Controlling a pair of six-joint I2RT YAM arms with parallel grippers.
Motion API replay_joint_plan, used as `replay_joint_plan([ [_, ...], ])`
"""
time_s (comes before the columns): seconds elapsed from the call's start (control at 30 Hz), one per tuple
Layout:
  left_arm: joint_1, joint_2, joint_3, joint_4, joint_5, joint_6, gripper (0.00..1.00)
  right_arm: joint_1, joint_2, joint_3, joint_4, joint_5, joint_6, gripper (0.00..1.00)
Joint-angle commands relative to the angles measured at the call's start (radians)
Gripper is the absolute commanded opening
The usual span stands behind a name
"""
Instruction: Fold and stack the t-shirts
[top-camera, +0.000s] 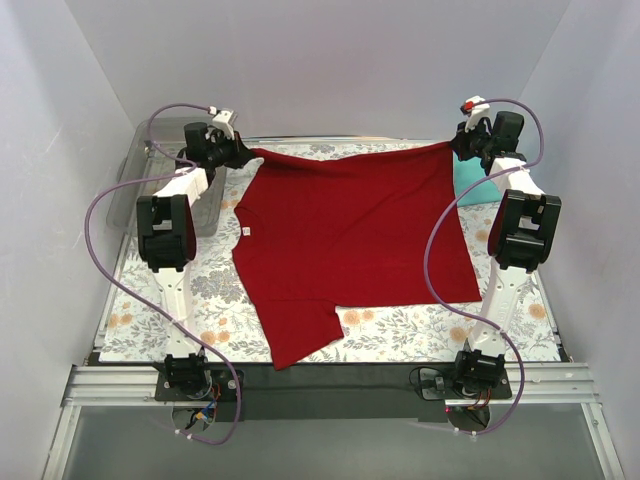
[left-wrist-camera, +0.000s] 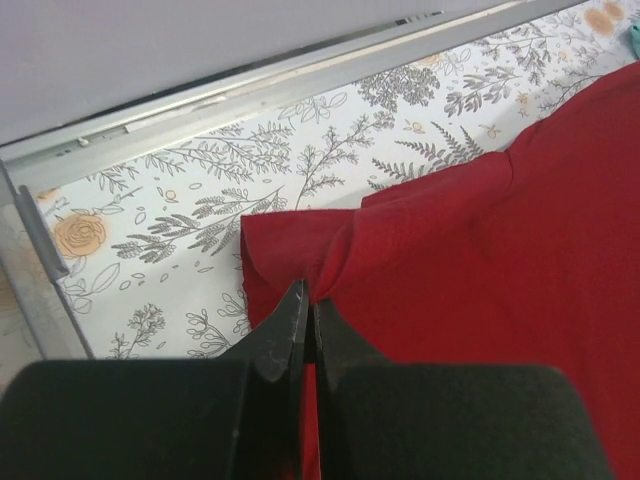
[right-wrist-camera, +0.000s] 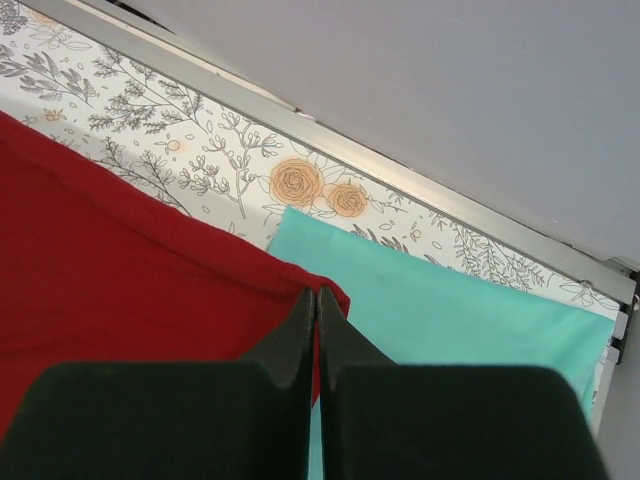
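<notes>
The dark red t-shirt (top-camera: 350, 235) lies spread over the floral table cover, one sleeve hanging toward the front edge. My left gripper (top-camera: 238, 152) is shut on its far left corner, seen pinched in the left wrist view (left-wrist-camera: 308, 298). My right gripper (top-camera: 458, 145) is shut on its far right corner, seen in the right wrist view (right-wrist-camera: 316, 297). The teal t-shirt (top-camera: 472, 188) lies as a flat folded rectangle at the back right, partly under the red shirt's corner; it also shows in the right wrist view (right-wrist-camera: 440, 310).
A clear plastic tray (top-camera: 140, 190) stands at the back left beside the left arm. The table's metal back rail (left-wrist-camera: 250, 95) runs just beyond both grippers. White walls enclose the table on three sides.
</notes>
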Motion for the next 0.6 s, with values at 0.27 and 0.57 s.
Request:
replay_joint_plan([
  [0.27, 0.022, -0.197, -0.144, 0.093, 0.019, 0.041, 0.0, -0.01, -0.062, -0.015, 0.031, -0.047, -0.007, 0.01],
  [0.57, 0.021, -0.258, -0.247, 0.111, 0.058, 0.053, 0.0, -0.031, -0.101, -0.077, 0.032, -0.087, -0.012, 0.01],
])
